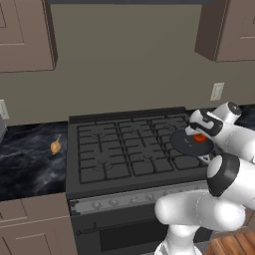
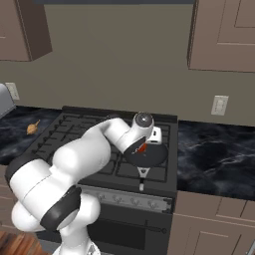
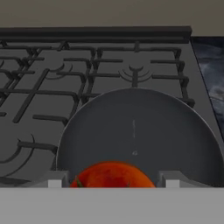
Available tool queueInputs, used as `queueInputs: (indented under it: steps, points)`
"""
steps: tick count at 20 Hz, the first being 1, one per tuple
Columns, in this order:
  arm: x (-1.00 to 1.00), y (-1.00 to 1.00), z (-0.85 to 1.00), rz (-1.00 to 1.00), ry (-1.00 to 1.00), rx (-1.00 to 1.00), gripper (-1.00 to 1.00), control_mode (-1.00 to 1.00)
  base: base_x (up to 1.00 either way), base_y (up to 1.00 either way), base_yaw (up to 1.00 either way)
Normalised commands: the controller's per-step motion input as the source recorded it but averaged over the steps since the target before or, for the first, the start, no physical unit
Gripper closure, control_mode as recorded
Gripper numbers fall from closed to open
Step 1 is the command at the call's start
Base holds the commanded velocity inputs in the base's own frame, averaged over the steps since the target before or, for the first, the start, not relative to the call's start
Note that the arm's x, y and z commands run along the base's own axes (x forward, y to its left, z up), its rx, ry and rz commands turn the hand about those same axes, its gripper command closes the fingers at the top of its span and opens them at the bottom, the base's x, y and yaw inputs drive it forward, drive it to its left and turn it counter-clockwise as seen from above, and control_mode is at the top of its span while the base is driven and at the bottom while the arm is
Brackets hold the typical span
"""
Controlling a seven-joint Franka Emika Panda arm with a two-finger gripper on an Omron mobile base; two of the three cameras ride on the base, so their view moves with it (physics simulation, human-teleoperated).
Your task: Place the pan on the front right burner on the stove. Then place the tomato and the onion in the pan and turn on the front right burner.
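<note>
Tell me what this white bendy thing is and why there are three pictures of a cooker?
The white bendy thing is a robot arm in a pretend, computer-drawn kitchen. At its end is a gripper, a hand with two fingers.

Two pictures come from cameras riding behind the arm, one on its left and one on its right, looking down at the stove. The third comes from a camera on the hand itself, so it looks very close.

A dark pan sits on the stove's front right burner. The gripper is over the pan with a red tomato between its fingers, which stand wide on either side of it. I can't tell whether the tomato is resting in the pan yet.

A tan onion waits on the dark counter left of the stove.
</note>
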Motion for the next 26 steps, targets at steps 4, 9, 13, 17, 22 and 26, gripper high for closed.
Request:
queueInputs:
  steps: [4, 9, 13, 17, 22, 26]
  points:
    - [0.17, -0.05, -0.13, 0.0, 0.0, 0.0, 1.0, -1.0, 0.0, 0.0, 0.0]
    - [0.23, -0.03, -0.15, 0.0, 0.0, 0.0, 1.0, -1.0, 0.0, 0.0, 0.0]
    - [0.23, -0.01, -0.11, 0.0, 0.0, 0.0, 1.0, -1.0, 0.0, 0.0, 0.0]
    - [0.08, -0.01, -0.08, 0.0, 0.0, 0.0, 1.0, -1.0, 0.0, 0.0, 0.0]
    - [0.0, -0.04, -0.19, 0.0, 0.0, 0.0, 1.0, -1.0, 0.0, 0.0, 0.0]
    - [0.01, -0.03, -0.19, 0.0, 0.0, 0.0, 1.0, -1.0, 0.0, 0.0, 0.0]
